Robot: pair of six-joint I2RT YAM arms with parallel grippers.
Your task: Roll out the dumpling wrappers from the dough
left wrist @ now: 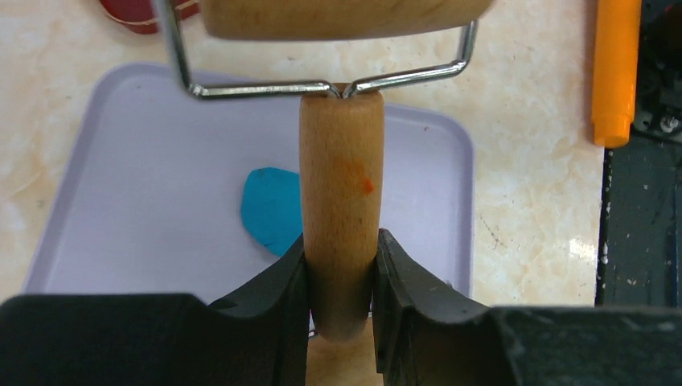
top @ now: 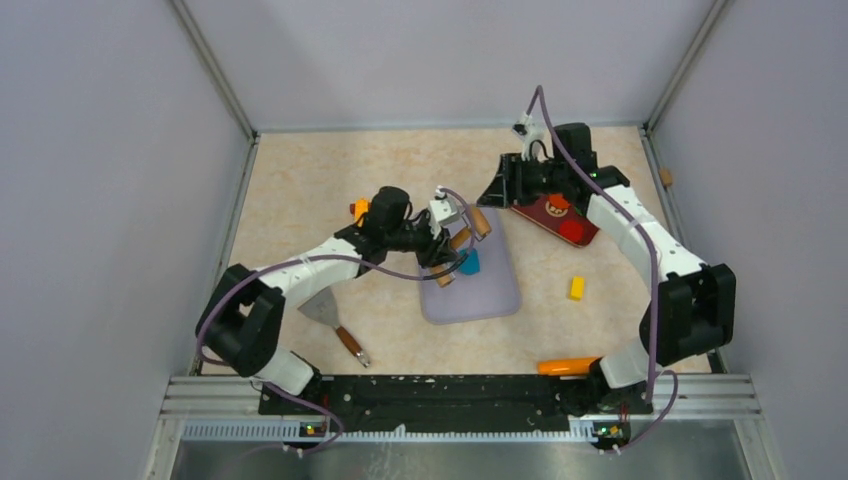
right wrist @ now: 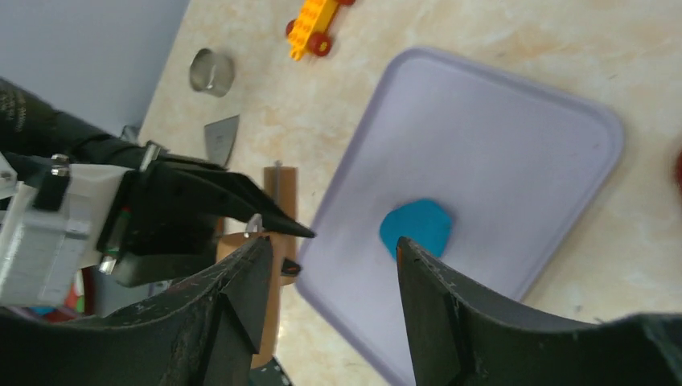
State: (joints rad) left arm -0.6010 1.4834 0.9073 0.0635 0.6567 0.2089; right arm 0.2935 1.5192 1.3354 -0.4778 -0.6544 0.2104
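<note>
Now your left gripper [left wrist: 341, 259] clamps the roller [left wrist: 341, 165] handle over the mat [left wrist: 137, 169], beside the dough [left wrist: 269, 211]; your right gripper [right wrist: 331, 245] hangs, jaws apart.

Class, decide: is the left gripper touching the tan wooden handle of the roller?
Touching. The left wrist view shows the black fingers of the left gripper pressed against both sides of the tan wooden roller handle, with no gap.

My roller [left wrist: 341, 201] is tan wood with an orange fleck; my dough [left wrist: 269, 209] teal-blue, my mat [left wrist: 145, 161] lavender, the bench [top: 300, 180] mottled cream, the stick [top: 568, 366] at its near edge orange.
</note>
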